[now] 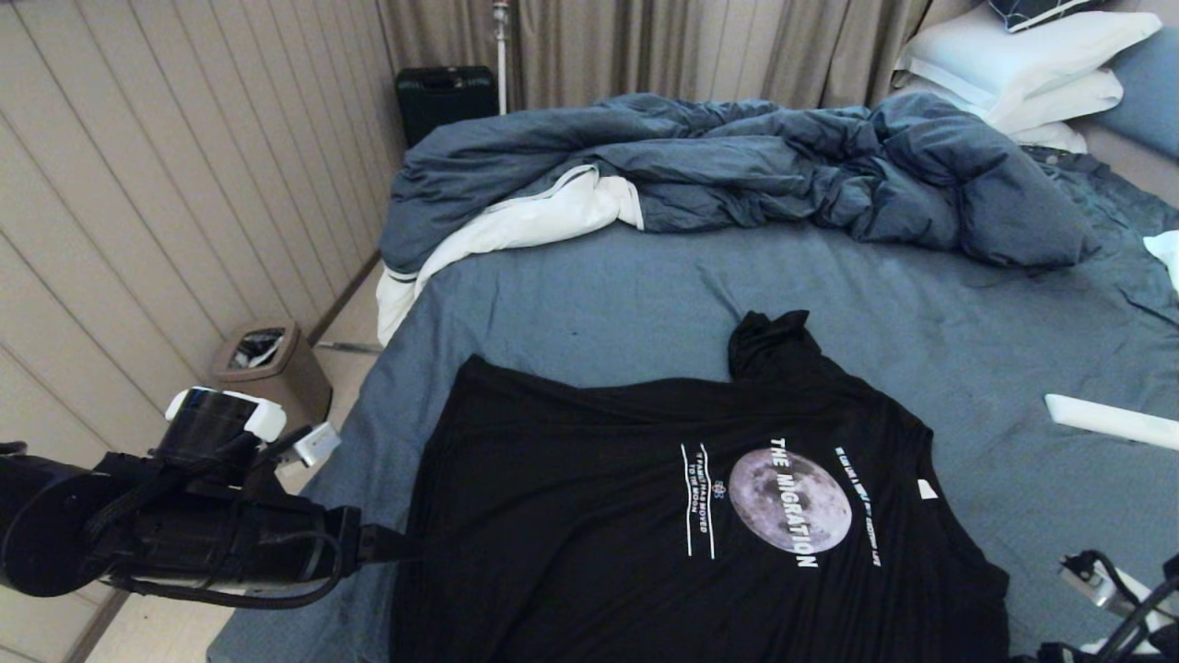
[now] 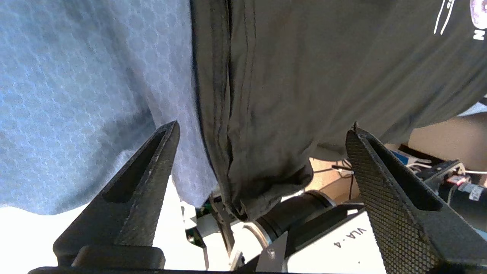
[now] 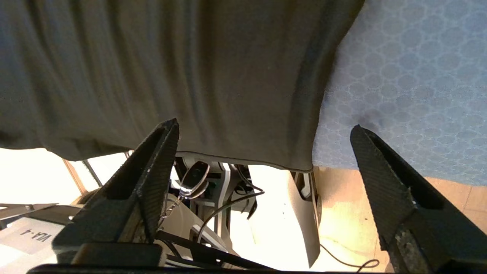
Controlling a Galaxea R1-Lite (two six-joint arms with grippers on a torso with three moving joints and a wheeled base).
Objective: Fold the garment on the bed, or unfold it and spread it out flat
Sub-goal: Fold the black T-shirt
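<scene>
We work at the near edge of a wide bed (image 1: pixel 589 276) with a slate-blue sheet, set against a panelled wall and drawn curtains. Closest to us, our left claw (image 2: pixel 262 131) stands wide apart at the shirt's left hem corner, which hangs bunched over the bed edge between its fingers without being pinched. Our right claw (image 3: pixel 262 127) is just as wide at the near sleeve, with the sleeve draped past the edge between its fingers and nothing gripped. Both sit at these spots, we judge, because pulling there draws the cloth taut and flat.

The shirt (image 1: pixel 589 516) lies print-up across the near half of the sheet, moon and lettering showing, mostly spread but with soft ripples. Its far sleeve is still folded into a small peak, so we judge some smoothing remains. A white strip (image 1: pixel 1110 421) lies on the sheet to the right. Beyond, the duvet (image 1: pixel 737 175) is heaped out of the way, with pillows (image 1: pixel 1013 64) at the far right. A bin (image 1: pixel 272 364) stands on the floor.
</scene>
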